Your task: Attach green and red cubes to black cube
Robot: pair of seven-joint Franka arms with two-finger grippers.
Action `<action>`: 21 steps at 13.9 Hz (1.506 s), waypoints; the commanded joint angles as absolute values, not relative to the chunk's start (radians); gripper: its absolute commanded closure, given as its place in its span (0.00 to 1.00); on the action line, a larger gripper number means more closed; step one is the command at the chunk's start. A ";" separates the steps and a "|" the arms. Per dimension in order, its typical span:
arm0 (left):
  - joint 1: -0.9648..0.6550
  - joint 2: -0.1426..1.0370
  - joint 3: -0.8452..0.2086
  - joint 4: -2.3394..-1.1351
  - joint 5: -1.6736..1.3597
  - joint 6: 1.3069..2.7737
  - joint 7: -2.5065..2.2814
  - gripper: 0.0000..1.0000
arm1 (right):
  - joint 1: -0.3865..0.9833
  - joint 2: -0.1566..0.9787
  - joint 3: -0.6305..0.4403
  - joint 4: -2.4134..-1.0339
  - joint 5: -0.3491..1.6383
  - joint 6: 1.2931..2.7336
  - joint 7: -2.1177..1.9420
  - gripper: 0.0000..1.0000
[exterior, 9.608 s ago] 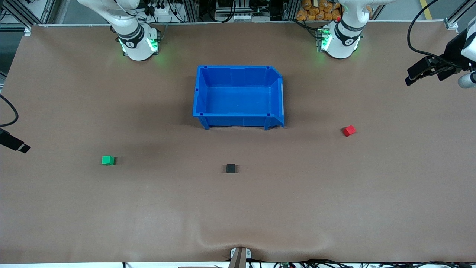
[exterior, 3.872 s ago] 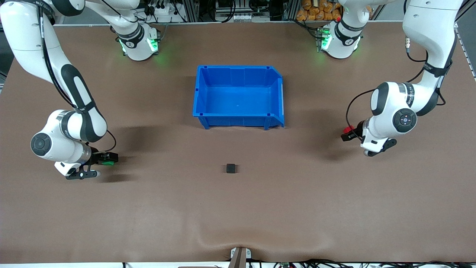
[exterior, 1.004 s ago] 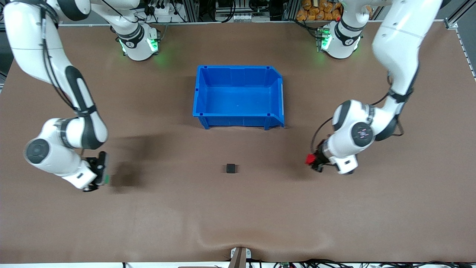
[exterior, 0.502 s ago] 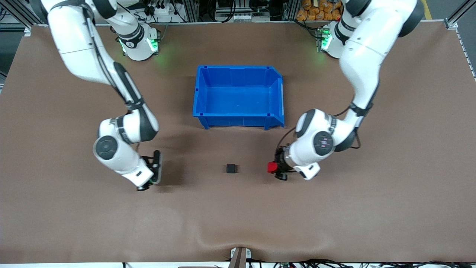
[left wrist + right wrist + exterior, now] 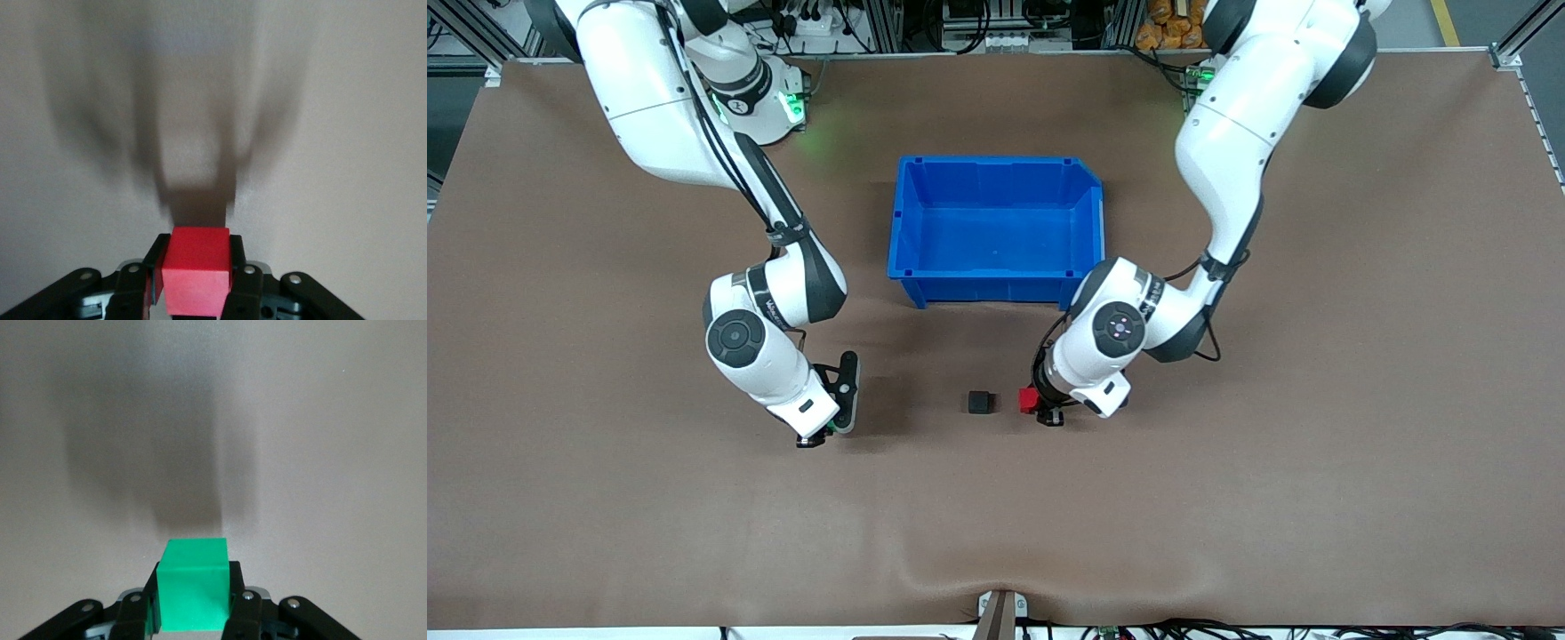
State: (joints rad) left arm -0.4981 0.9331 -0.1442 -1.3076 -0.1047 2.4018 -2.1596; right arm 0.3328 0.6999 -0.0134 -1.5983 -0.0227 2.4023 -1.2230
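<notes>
Two cubes are in my grip, one per gripper. My left gripper (image 5: 1040,407) pinches the red cube (image 5: 1029,401) between its fingers, low over the brown table (image 5: 1227,498), just beside the black cube (image 5: 979,403) on the side toward the left arm's end, a narrow gap between the two. In the left wrist view the red cube (image 5: 196,279) sits squarely between the pads, its shadow on the mat just ahead. My right gripper (image 5: 824,433) clamps the green cube (image 5: 195,593), over bare table well apart from the black cube, toward the right arm's end. From the front only a sliver of green shows. Black cube rests on the table, nearer the front camera than the blue bin (image 5: 996,289).
</notes>
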 commanded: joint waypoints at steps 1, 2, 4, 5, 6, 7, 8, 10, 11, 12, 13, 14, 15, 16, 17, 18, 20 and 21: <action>-0.546 0.997 -0.118 -1.218 -0.124 2.421 -2.203 1.00 | 0.365 0.709 -0.021 -1.543 -0.014 2.327 -1.161 1.00; -0.552 1.011 -0.118 -1.194 -0.124 2.421 -2.223 1.00 | 0.376 0.709 -0.021 -1.540 -0.014 2.326 -1.141 1.00; -0.566 1.023 -0.120 -1.175 -0.124 2.430 -2.230 1.00 | 0.391 0.716 -0.021 -1.539 -0.017 2.326 -1.092 1.00; -0.566 1.025 -0.120 -1.175 -0.126 2.439 -2.230 1.00 | 0.397 0.721 -0.021 -1.536 -0.017 2.324 -1.075 1.00; -0.572 1.034 -0.121 -1.174 -0.126 2.441 -2.232 1.00 | 0.408 0.724 -0.021 -1.528 -0.017 2.319 -1.059 1.00; -0.581 1.037 -0.120 -1.173 -0.126 2.445 -2.232 1.00 | 0.416 0.730 -0.021 -1.514 -0.018 2.310 -1.039 1.00; -0.581 1.037 -0.118 -1.173 -0.126 2.457 -2.232 1.00 | 0.422 0.736 -0.021 -1.499 -0.018 2.300 -1.016 1.00; -0.584 1.039 -0.118 -1.173 -0.126 2.461 -2.230 1.00 | 0.434 0.758 -0.021 -1.471 -0.017 2.296 -0.979 1.00; -0.584 1.040 -0.118 -1.173 -0.126 2.461 -2.230 1.00 | 0.446 0.759 -0.021 -1.470 -0.017 2.295 -0.956 1.00; -0.583 1.039 -0.118 -1.175 -0.126 2.461 -2.229 1.00 | 0.459 0.762 -0.021 -1.470 -0.018 2.295 -0.925 1.00; -0.583 1.037 -0.118 -1.177 -0.126 2.459 -2.227 1.00 | 0.472 0.767 -0.021 -1.465 -0.020 2.295 -0.892 1.00; -0.583 1.035 -0.118 -1.177 -0.126 2.451 -2.226 1.00 | 0.479 0.782 -0.021 -1.445 -0.020 2.293 -0.862 1.00; -0.580 1.031 -0.118 -1.178 -0.126 2.445 -2.221 1.00 | 0.485 0.801 -0.021 -1.421 -0.018 2.283 -0.845 1.00; -0.574 1.029 -0.121 -1.180 -0.126 2.435 -2.220 1.00 | 0.492 0.819 -0.021 -1.393 -0.015 2.270 -0.833 1.00; -0.574 1.028 -0.123 -1.180 -0.126 2.413 -2.217 1.00 | 0.498 0.840 -0.020 -1.364 -0.014 2.263 -0.818 1.00; -0.572 1.025 -0.123 -1.181 -0.126 2.399 -2.198 0.92 | 0.506 0.863 -0.018 -1.344 -0.011 2.263 -0.801 1.00; -0.561 1.020 -0.133 -1.184 -0.130 2.384 -2.149 0.86 | 0.535 0.885 -0.020 -1.324 -0.006 2.266 -0.767 1.00; -0.560 1.017 -0.146 -1.184 -0.136 2.370 -2.149 0.86 | 0.543 0.891 -0.020 -1.313 -0.006 2.267 -0.758 1.00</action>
